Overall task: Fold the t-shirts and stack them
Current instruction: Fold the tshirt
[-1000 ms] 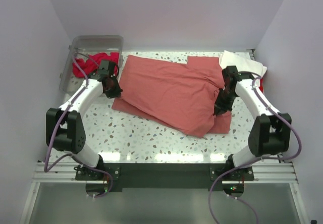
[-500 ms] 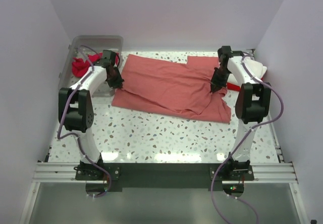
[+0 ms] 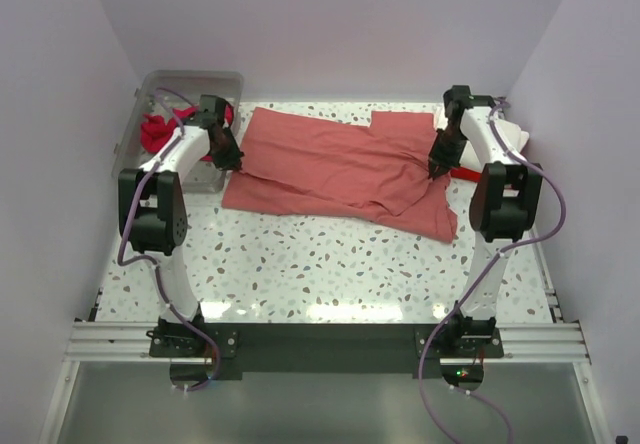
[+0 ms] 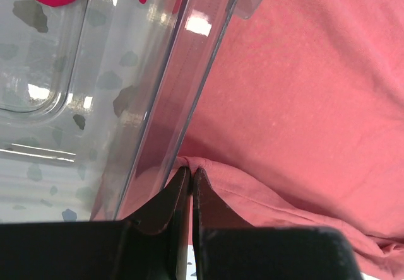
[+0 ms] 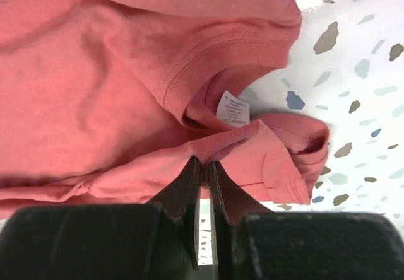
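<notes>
Speckled table (image 3: 300, 264): left fingers (image 4: 165, 204) and right fingers (image 5: 183, 195) each pinch the coral-red t-shirt (image 3: 330, 169).

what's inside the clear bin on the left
A bunched bright red shirt lies inside the clear bin, toward its left. The left arm crosses the bin's right part, so whatever lies beneath it is hidden.

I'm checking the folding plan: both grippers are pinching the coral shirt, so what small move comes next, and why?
Probably draw the right gripper rightward, away from the left gripper: both are shut on the coral shirt, and its collar end lies bunched.
</notes>
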You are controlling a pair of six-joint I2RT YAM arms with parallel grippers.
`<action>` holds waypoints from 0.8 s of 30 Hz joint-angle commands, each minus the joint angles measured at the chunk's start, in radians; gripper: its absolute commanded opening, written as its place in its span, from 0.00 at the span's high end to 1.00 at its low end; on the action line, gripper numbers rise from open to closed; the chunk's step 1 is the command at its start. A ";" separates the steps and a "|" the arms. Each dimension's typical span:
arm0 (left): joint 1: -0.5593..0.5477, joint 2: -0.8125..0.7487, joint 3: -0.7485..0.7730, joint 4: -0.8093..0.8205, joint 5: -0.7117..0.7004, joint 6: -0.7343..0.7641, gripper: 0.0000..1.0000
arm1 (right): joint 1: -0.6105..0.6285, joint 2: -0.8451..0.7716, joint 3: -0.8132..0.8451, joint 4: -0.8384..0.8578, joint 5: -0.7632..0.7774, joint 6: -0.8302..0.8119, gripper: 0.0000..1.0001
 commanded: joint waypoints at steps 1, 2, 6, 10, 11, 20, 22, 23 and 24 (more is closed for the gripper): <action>0.022 0.023 0.043 0.019 -0.004 -0.008 1.00 | -0.028 0.009 0.049 -0.027 0.020 -0.028 1.00; 0.024 0.026 0.048 0.020 -0.001 -0.009 1.00 | -0.030 0.011 0.050 -0.026 0.020 -0.028 1.00; 0.027 0.035 0.061 0.019 -0.003 -0.012 1.00 | -0.036 0.012 0.058 -0.030 0.035 -0.031 1.00; 0.030 0.038 0.060 0.023 -0.009 -0.023 1.00 | -0.040 0.011 0.050 -0.027 0.032 -0.036 1.00; 0.033 0.040 0.061 0.026 -0.007 -0.026 1.00 | -0.040 0.012 0.050 -0.024 0.028 -0.036 1.00; 0.033 0.084 0.149 0.055 0.048 -0.048 0.64 | -0.039 -0.028 0.044 0.023 -0.061 -0.051 0.66; 0.030 0.083 0.164 0.069 0.062 -0.051 0.32 | -0.033 -0.061 0.024 0.061 -0.078 -0.059 0.42; 0.030 0.083 0.179 0.069 0.063 -0.049 0.25 | -0.028 -0.098 0.002 0.074 -0.081 -0.062 0.38; 0.027 0.083 0.189 0.071 0.063 -0.045 0.20 | -0.015 -0.115 -0.011 0.091 -0.083 -0.066 0.29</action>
